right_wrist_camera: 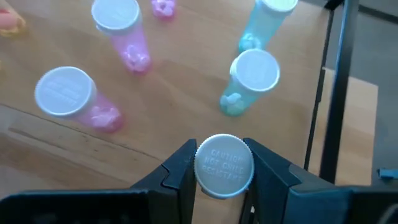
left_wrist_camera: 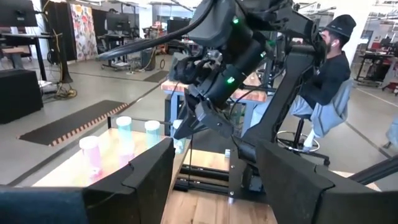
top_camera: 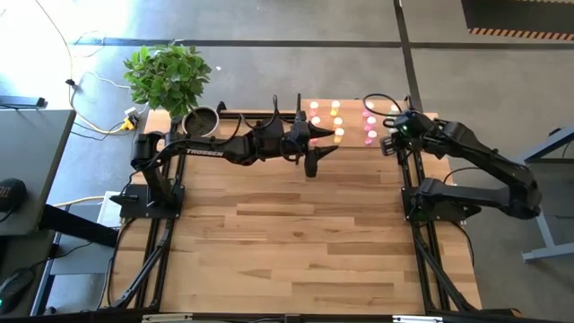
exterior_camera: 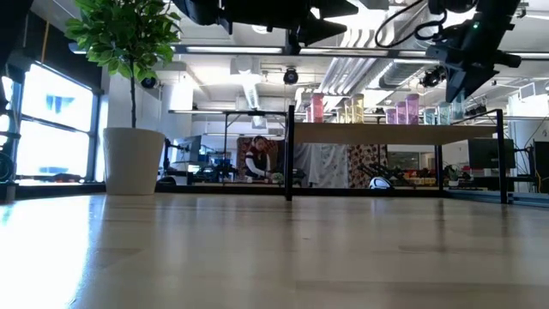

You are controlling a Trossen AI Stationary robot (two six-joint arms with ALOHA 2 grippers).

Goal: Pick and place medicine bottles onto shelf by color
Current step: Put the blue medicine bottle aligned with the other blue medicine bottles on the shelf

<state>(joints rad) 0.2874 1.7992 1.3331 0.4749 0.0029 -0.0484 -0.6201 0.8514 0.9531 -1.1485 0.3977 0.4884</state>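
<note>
My right gripper (right_wrist_camera: 224, 180) clamped on a white-capped bottle (right_wrist_camera: 224, 165) over the shelf (right_wrist_camera: 174, 93), pink bottles (right_wrist_camera: 68, 93) at ten o'clock, my left gripper (left_wrist_camera: 214, 171) spread apart.

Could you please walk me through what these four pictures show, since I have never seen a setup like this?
Two dark robot arms work at a wooden table. One picture looks straight down, one sits at tabletop height, and two come from cameras on the arms' wrists. At the table's far edge is a raised shelf carrying small capped medicine bottles, pink and pale blue-green ones among them. The right end effector is over the shelf, shut on a white-capped bottle. The left end effector is open and holds nothing, beside the shelf. A potted plant stands at the table's far left corner, and a person sits in the room beyond.
</note>
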